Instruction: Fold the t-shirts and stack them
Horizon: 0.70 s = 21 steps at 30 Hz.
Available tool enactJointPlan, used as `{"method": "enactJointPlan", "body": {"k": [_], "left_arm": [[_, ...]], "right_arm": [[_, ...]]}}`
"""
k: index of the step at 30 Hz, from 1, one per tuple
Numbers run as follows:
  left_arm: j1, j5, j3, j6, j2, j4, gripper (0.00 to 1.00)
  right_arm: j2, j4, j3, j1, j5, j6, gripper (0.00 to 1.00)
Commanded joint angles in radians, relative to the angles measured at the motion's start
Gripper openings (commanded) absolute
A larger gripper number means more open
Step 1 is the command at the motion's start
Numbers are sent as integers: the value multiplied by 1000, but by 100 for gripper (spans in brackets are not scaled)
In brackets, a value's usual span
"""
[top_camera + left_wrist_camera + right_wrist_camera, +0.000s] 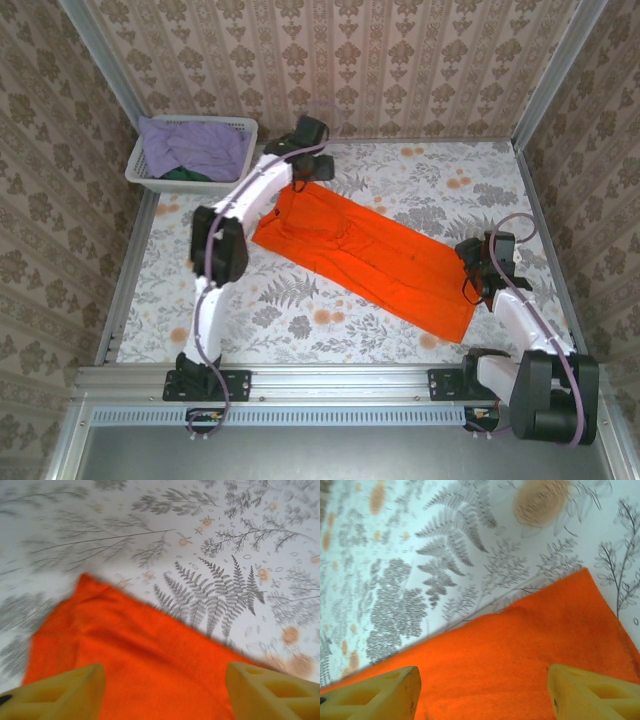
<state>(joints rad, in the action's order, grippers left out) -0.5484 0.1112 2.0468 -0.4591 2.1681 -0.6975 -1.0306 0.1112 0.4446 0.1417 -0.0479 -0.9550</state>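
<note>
Shirt (365, 255): flat on worktop (300, 310), spread for folding.
Left tool (164, 682): apart, above far end.
Right tool (482, 685): apart, above near end.

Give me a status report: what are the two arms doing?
Left gripper open, right gripper open, at opposite ends of orange t-shirt. Shirt flat on table. Nothing blocking.

t-shirt (365, 255) lies on table (300, 310), basket (185, 186) far left.
</note>
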Motion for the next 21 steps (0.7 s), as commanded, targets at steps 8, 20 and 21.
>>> {"method": "enactJointPlan", "body": {"k": [8,20,21], "left_arm": [[15,51,-654,-281,-426,170,49],[60,-117,-567,-365,-175,242,56],[68,-137,-515,-358,-124,202,56]], "right_arm": [[18,-38,6,-92,-53,87,69],[-74,-26,57,-142,-50,104,68],[-74,-25,59,-143,-49,104,68]]}}
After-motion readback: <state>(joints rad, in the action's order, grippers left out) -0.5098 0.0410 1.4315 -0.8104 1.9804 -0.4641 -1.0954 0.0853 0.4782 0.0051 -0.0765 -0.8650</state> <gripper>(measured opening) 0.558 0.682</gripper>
